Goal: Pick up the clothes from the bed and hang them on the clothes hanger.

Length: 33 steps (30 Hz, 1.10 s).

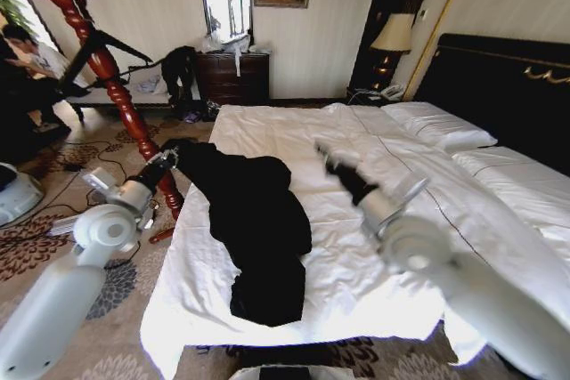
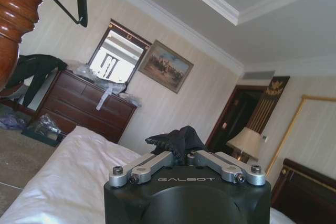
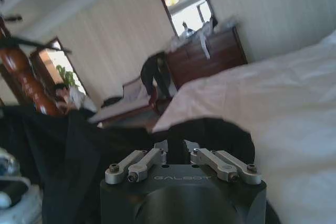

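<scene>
Left gripper (image 1: 169,159) is pinching the jacket (image 1: 254,220) collar at the bed (image 1: 356,282) edge, about 9 o'clock. Right gripper (image 1: 322,150), slightly open, is moving fast at 1. I'd lift slowly toward the hanger (image 1: 107,46) at 10.

- You can read the brand name "GALBOT" in light capital letters on the black housing of the left gripper (image 2: 185,157), just below its two silver finger linkages, in the left wrist view.
- You can read the same word "GALBOT" on the black housing of the right gripper (image 3: 176,148), again just below the silver linkages, in the right wrist view; the lettering there is fainter but legible.
- You find no other legible text, number or sign. The framed painting (image 2: 165,66) on the wall and the gold emblem on the dark panel (image 2: 272,92) beside the doorway carry nothing you can read.
</scene>
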### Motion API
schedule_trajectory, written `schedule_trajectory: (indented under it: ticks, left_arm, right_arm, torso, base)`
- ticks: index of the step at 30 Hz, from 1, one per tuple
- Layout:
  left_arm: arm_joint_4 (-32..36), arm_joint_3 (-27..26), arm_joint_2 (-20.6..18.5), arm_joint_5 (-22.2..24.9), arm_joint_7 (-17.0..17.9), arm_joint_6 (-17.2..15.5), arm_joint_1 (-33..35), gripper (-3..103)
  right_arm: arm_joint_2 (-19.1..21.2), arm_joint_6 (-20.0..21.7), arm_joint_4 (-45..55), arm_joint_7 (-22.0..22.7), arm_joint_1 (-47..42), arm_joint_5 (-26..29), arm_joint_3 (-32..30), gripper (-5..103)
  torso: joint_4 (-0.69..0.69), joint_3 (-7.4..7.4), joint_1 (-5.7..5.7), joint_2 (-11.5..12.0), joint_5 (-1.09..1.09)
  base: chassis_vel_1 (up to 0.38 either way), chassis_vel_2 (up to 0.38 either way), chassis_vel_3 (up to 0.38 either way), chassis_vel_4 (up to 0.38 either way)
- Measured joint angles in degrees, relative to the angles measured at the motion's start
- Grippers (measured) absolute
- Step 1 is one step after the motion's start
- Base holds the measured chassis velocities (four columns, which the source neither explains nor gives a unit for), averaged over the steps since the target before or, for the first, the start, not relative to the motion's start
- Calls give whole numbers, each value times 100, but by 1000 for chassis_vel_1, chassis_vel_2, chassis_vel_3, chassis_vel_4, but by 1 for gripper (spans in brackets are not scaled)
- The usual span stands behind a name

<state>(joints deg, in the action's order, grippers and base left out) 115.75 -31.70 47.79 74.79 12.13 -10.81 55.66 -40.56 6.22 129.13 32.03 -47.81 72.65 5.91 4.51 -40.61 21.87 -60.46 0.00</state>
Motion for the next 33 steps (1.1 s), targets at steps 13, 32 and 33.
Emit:
schedule_trajectory:
  ticks: [13, 32, 33]
  left_arm:
    - [-157, 250, 154, 179, 248, -62, -750, 0]
    - [-432, 715, 450, 168, 295, -109, -1326, 0]
    - [-432, 715, 450, 168, 295, -109, -1326, 0]
  right_arm:
    - [-990, 1417, -428, 1316, 880, -1124, 2383, 59]
    - [-2460, 1590, -1377, 1812, 1795, -1089, 3447, 100]
    - [-2460, 1590, -1377, 1812, 1795, -1089, 3447, 100]
  torso:
    - [-4, 0, 0, 0, -1]
    - [-5, 0, 1, 0, -1]
    - [-5, 0, 1, 0, -1]
  base:
    - [0, 0, 0, 0]
    - [0, 0, 0, 0]
    - [0, 0, 0, 0]
